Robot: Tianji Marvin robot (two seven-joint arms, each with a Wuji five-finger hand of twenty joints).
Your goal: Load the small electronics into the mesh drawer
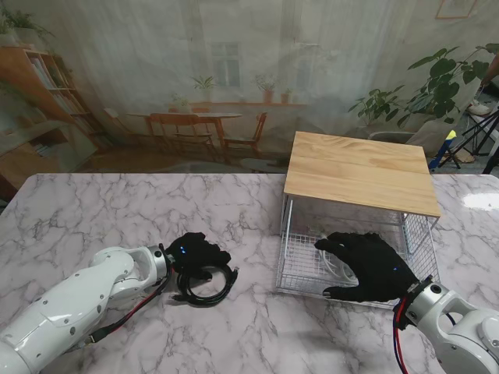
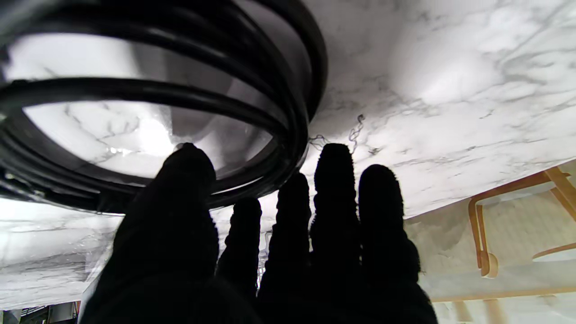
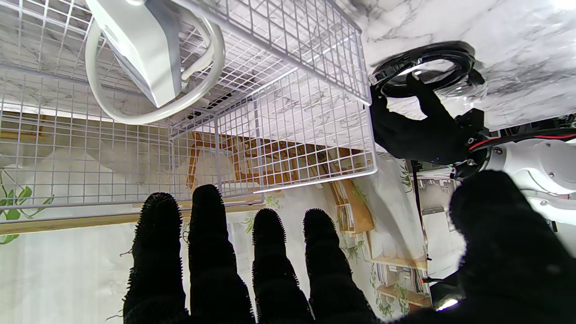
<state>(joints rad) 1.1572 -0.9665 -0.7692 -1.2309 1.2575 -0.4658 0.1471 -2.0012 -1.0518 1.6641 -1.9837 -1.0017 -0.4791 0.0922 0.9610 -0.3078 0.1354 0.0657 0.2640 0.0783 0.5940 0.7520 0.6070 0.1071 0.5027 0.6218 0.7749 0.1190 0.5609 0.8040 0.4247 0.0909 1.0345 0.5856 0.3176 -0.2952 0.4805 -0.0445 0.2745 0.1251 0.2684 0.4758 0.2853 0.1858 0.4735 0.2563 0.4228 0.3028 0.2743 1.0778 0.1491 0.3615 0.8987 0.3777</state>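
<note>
A black coiled cable [image 1: 210,285] lies on the marble to my left; its loops fill the left wrist view [image 2: 294,94]. My left hand [image 1: 195,252] rests over its far edge, thumb [image 2: 180,193] inside the ring and the straight fingers [image 2: 333,198] outside, not clenched. The white mesh drawer [image 1: 300,274] stands pulled out from under a wooden top [image 1: 360,170]. A white charger [image 3: 139,49] with its looped white cord [image 3: 198,96] lies inside. My right hand [image 1: 370,265] hovers over the drawer, fingers spread, holding nothing.
The drawer's wire left rim [image 3: 315,171] runs just beyond my right fingertips. The marble table [image 1: 117,210] stretches left and toward me. My left hand and the black coil also show in the right wrist view, beside the drawer's corner.
</note>
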